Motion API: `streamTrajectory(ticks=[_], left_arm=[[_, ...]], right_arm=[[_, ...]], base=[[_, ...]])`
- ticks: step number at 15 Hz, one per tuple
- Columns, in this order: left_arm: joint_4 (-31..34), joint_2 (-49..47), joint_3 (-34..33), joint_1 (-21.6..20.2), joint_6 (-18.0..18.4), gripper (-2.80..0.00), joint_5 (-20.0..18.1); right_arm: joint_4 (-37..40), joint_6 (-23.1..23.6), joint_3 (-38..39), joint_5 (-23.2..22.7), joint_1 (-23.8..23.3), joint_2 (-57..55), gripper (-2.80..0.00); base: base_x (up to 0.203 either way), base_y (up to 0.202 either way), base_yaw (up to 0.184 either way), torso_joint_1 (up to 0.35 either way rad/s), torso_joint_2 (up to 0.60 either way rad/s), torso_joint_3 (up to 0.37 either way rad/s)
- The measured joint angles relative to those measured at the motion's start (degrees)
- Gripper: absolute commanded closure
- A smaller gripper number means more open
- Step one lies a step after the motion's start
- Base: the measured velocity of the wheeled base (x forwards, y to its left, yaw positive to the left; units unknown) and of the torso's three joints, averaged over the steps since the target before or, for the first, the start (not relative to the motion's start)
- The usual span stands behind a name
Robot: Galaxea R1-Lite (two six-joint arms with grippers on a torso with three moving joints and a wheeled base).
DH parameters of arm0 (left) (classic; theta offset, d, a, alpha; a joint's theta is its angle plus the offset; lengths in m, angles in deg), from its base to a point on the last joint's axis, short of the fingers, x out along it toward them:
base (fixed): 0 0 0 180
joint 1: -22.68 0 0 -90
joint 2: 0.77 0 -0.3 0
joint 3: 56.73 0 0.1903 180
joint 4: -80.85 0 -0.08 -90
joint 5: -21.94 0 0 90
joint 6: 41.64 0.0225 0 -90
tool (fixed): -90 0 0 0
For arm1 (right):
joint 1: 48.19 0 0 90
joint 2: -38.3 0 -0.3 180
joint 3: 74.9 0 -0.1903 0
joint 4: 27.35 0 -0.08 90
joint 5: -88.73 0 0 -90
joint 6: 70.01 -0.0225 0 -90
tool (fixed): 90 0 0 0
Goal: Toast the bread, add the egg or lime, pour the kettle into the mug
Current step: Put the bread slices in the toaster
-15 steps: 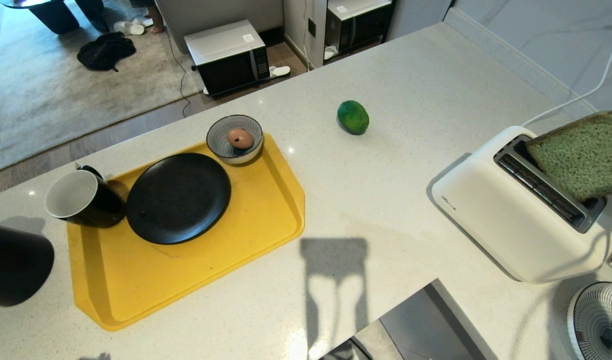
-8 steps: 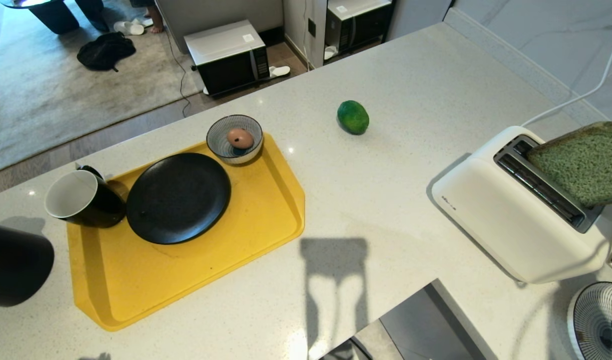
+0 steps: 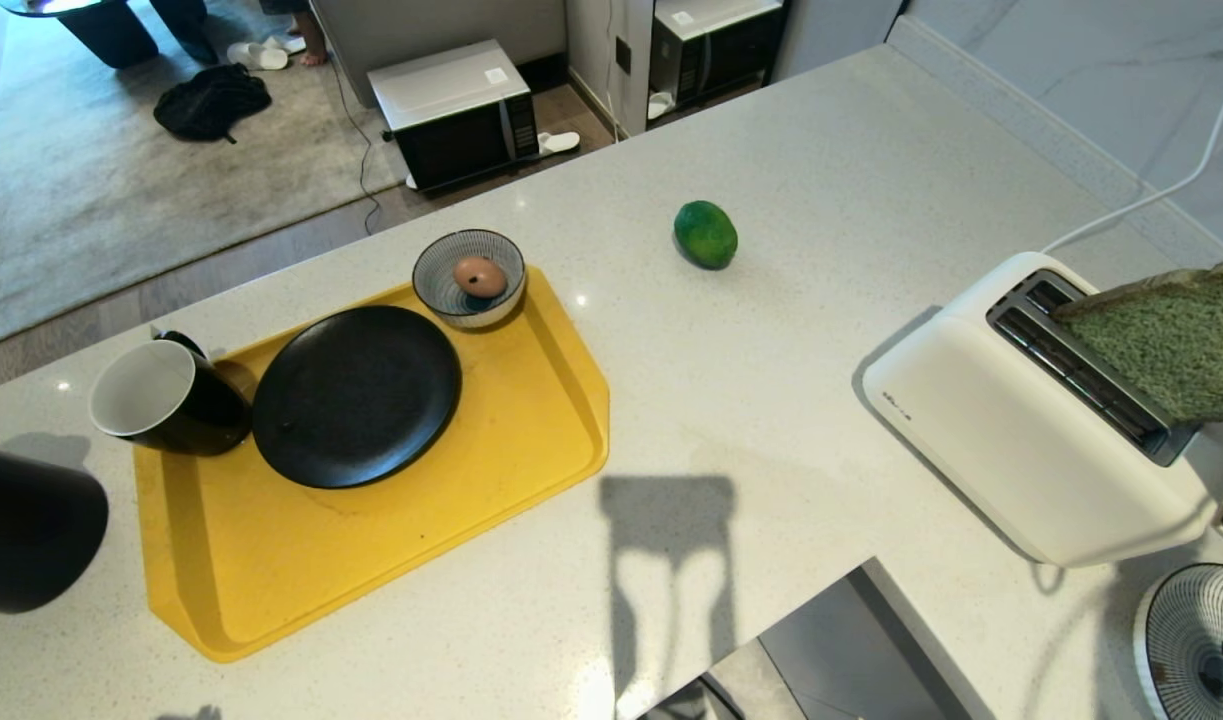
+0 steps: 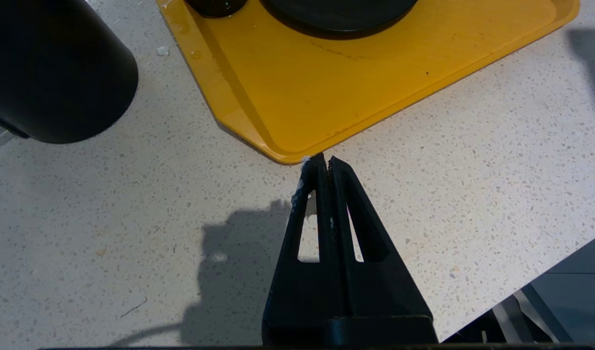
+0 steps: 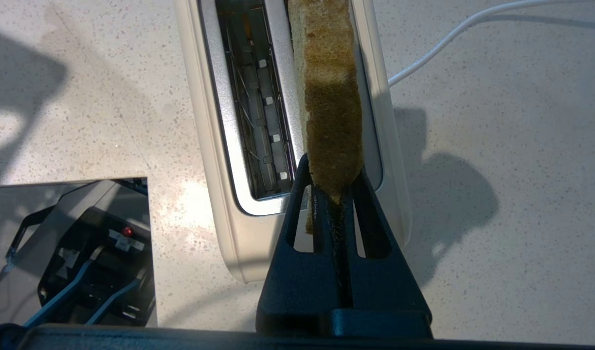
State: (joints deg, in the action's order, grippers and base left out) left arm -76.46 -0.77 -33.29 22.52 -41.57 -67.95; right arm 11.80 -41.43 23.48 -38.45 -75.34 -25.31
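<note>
Bread: the bread is held edge-on above the toaster, its lower edge over the slot on the cord side and its crust running along the opening. I judge it is held this way so it can drop straight in without catching the rim; it is not yet down in the slot.
Right claw: the right claw is clenched on one corner of the slice, the thin crust pinched between its two black fingers. Gripping the corner leaves the rest of the slice free to enter the slot.
Right arm pose: the claw points down at the toaster top from above, in line with the slots. In the head view only the slice shows, at the right edge; the arm itself is out of that picture.
Other slot: empty, its wire guides visible.
Left claw: the left claw is clenched on nothing and hangs above the bench, just off the near corner of the yellow tray.
Kettle: the kettle stands at the bench's left end, beside the tray.
Mug: the mug sits on the tray's left end, next to the black plate.
Lime: the lime lies alone on the bench, well apart from tray and toaster.
Egg: the egg rests in a striped bowl at the tray's far edge.
</note>
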Motion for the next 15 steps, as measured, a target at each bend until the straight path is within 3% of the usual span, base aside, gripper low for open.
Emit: streamTrajectory(ticks=[8, 9, 15], left_arm=[[0.02, 0.0, 0.02, 0.0, 0.03, 0.0, -0.01], [0.0, 0.0, 0.02, 0.0, 0.03, 0.0, -0.04], [-0.05, 0.0, 0.02, 0.0, 0.02, 0.0, 0.0]], right_arm=[[-1.27, 2.31, -0.56, 0.03, 0.06, -3.35, 0.0], [-1.29, 2.34, -0.61, -0.03, 0.09, -3.75, -2.8], [-1.29, 2.13, -0.89, -0.16, 0.13, -4.87, -2.8]], base=[[0.0, 0.0, 0.0, 0.0, 0.0, 0.0], [0.0, 0.0, 0.0, 0.0, 0.0, 0.0], [0.0, 0.0, 0.0, 0.0, 0.0, 0.0]])
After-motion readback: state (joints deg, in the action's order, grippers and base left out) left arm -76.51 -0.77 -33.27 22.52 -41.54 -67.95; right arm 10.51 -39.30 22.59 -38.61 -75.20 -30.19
